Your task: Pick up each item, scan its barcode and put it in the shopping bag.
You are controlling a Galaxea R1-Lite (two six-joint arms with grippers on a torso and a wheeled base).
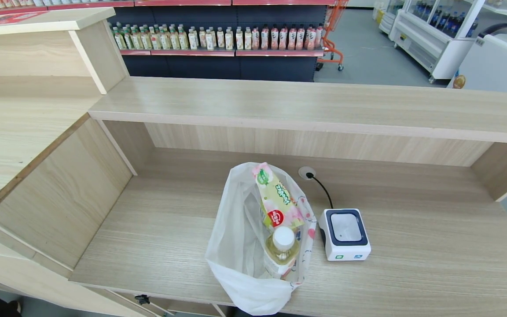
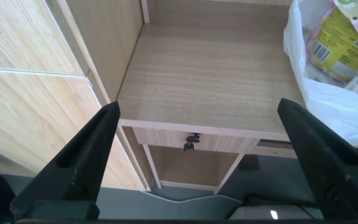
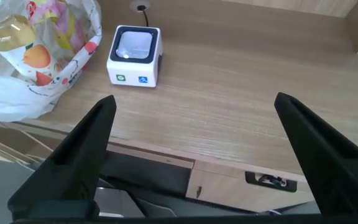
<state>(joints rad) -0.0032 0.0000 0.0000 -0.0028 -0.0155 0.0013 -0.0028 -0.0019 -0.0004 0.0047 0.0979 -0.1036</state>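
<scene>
While both arms hang off the front edge of the light wood-grain desk [image 1: 412, 268], no item is in either grasp, so the step in hand is judged to be the close of bagging or the wait for a further item.

1. Left gripper [image 2: 197, 115]: its 2 black fingers are spread wide with nothing between them. It is low and outside the front edge, near the desk's left front corner, and looks in over the desk top.
2. Right gripper [image 3: 196, 102]: its 2 fingers are likewise spread wide and empty. It is outside the front edge, facing the right half of the desk.
3. Thin white plastic shopping bag [image 1: 227, 246]: it stands at the middle of the front edge and slightly overhangs it. It holds a clear white-capped bottle of yellow drink [image 1: 283, 244] and a yellow-green printed packet [image 1: 275, 193] that leans upright behind the bottle.
4. White box scanner with a dark-framed window [image 1: 346, 233]: it sits just beside the bag, on the bag's right.

If a further item arrives, turn its barcode to the scanner window. Then lower the item through the bag mouth clear of the bottle, since the thin film would probably snag or tip.
</scene>
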